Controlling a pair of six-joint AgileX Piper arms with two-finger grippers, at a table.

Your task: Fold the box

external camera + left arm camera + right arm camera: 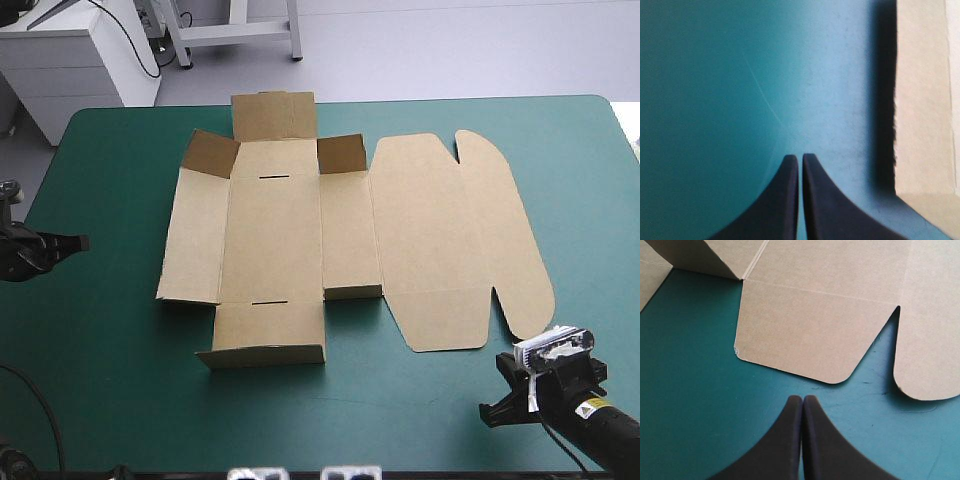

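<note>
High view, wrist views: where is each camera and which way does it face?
High: above and behind, looking down on the box; left end effector and right end effector show.
Left wrist: above that wrist, facing cover and box edge; own end effector shut.
Right wrist: likewise, facing the box's near flaps; end effector shut.
All show the box.

The box (300,240) lay spread mid-table (110,400), its lid (440,230) to the right. The left gripper (80,243) sat by the table's left edge, apart from the box. The right gripper (490,412) sat at the near right, near the lid's near flap (445,320).
</note>
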